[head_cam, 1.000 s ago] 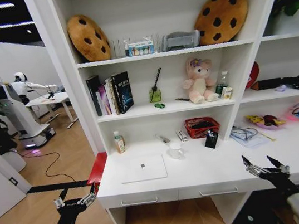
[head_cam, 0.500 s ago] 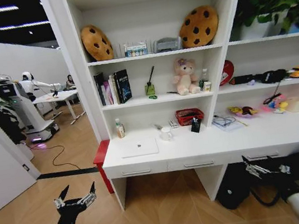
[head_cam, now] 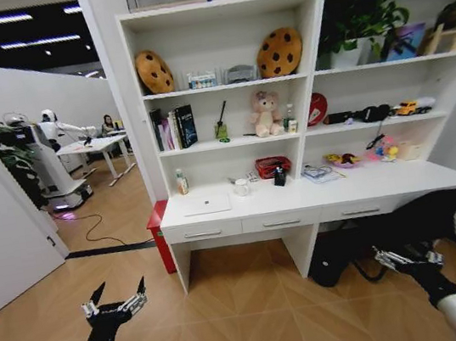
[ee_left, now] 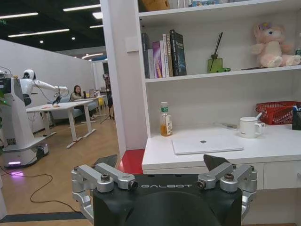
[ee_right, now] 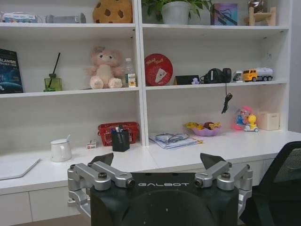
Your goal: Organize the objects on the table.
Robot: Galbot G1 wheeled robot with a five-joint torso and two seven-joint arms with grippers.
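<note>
Laptop lying closed near the tabletop's left end, pen holder standing toward its back edge, pens indistinct; left gripper and right gripper held level above tabletop height, jaws wide.

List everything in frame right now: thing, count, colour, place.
laptop: 1, silver, shut, left part of the desk
desk: 1, white, three drawers, under the shelves
pen holder: 1, black, with pens, in front of the basket
red mesh basket: 1, red, back of the desk
white mug: 1, white, between laptop and basket
bottle: 1, orange liquid, desk's back left corner
books: a row, mixed colours, middle shelf
plush bunny: 1, pink, middle shelf
cookie cushions: 2, brown, top shelf
toy truck: 1, yellow, right middle shelf
left hand: 1, black, open, high over the floor, clear of the desk
right hand: 1, black, open, above desk height, in front of the desk
</note>
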